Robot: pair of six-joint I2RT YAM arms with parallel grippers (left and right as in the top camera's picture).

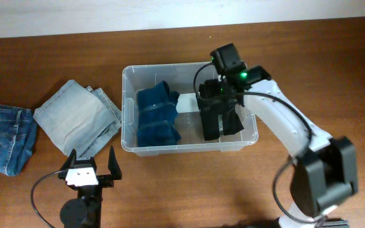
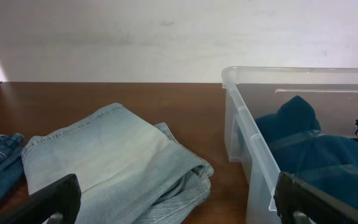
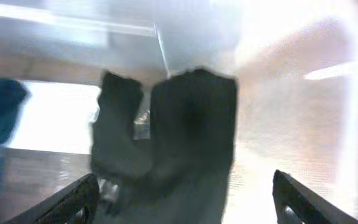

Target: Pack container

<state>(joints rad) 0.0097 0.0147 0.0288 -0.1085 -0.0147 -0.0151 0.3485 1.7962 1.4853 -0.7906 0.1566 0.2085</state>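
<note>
Overhead: the container (image 1: 170,66) sits mid-bench (image 1: 334,63), holding a blue cloth (image 1: 158,115) on its left and a black cloth (image 1: 224,123) on its right. The right end effector (image 1: 219,95) is over the black cloth. The left end effector (image 1: 91,159) is open at the near edge. Pale jeans (image 1: 78,117) and dark jeans (image 1: 2,136) lie left of the container.

Left wrist: open left end effector (image 2: 176,202), pale jeans (image 2: 110,155) left, container (image 2: 247,124) right.

Right wrist: blurred; the right end effector (image 3: 185,199) has its fingers spread wide, open, with the black cloth (image 3: 191,124) just beyond them.
</note>
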